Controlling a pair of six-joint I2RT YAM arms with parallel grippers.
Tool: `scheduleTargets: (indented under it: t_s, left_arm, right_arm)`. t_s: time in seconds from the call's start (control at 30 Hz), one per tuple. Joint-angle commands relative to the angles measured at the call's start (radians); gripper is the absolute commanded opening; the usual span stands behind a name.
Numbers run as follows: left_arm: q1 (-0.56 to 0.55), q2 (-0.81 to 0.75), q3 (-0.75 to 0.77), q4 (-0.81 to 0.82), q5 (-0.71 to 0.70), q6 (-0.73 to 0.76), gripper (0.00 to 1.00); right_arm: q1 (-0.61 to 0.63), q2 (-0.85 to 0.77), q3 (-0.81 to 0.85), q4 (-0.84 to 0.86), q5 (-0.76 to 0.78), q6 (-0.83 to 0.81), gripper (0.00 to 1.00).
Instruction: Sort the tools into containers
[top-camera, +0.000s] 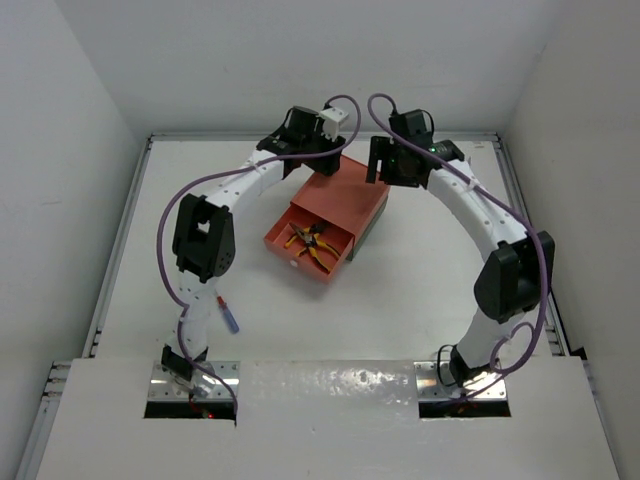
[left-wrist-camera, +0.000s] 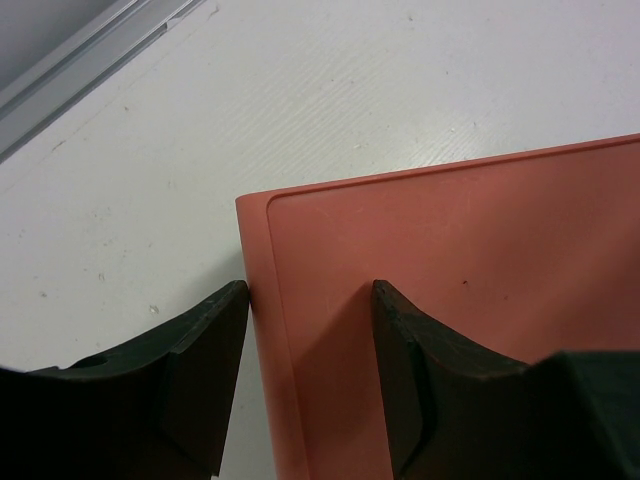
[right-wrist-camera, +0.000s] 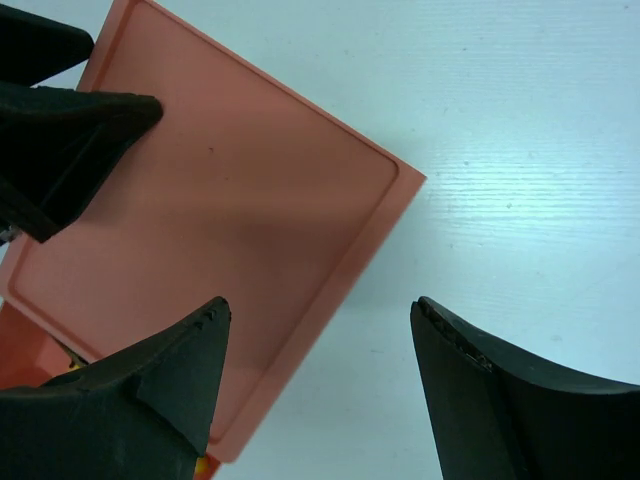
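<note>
left gripper (left-wrist-camera: 308, 290) astride salmon-red box (left-wrist-camera: 480, 240) edge, arm arched

pliers (top-camera: 315, 244) in upper drawer (top-camera: 305, 264); screwdriver (top-camera: 228, 315) on table (top-camera: 420, 290), left

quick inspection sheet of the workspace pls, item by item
surface: white table, faint specks
job's things: salmon-red drawer box stacked on dark green box; red drawer pulled open, pliers inside; one blue-and-red screwdriver on the table beside the left arm
clutter: nothing seen
grippers: left end effector open, straddling the red box's top edge; right end effector open, over another edge
cables: purple cables looped along both arms
surroundings: white walls, metal rail along the table's sides
</note>
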Motion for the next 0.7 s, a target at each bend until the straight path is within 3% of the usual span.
scheduleTargets:
  t_s: [0.0, 0.23, 0.33, 0.37, 0.43, 0.6, 0.67]
  left_arm:
    - [-0.019, 0.099, -0.046, -0.192, -0.035, 0.038, 0.49]
    - [-0.019, 0.098, -0.029, -0.201, -0.033, 0.046, 0.49]
    - [-0.020, 0.108, -0.006, -0.212, -0.032, 0.050, 0.50]
    - [-0.019, 0.115, 0.005, -0.230, -0.032, 0.050, 0.50]
    - [-0.019, 0.127, 0.020, -0.246, -0.030, 0.052, 0.50]
    - [-0.020, 0.098, 0.023, -0.229, -0.039, 0.056, 0.51]
    - [-0.019, 0.064, 0.049, -0.221, -0.026, 0.061, 0.53]
  right_arm:
    - [0.019, 0.020, -0.023, 0.128, 0.082, 0.066, 0.71]
    - [0.014, 0.049, -0.225, 0.270, 0.162, 0.214, 0.71]
    - [0.014, 0.068, -0.295, 0.338, 0.103, 0.274, 0.61]
    - [0.014, 0.087, -0.306, 0.344, 0.077, 0.290, 0.45]
    - [0.014, 0.100, -0.340, 0.353, 0.061, 0.334, 0.35]
    - [0.014, 0.078, -0.440, 0.413, 0.053, 0.444, 0.30]
    - [0.014, 0.072, -0.472, 0.430, 0.058, 0.471, 0.24]
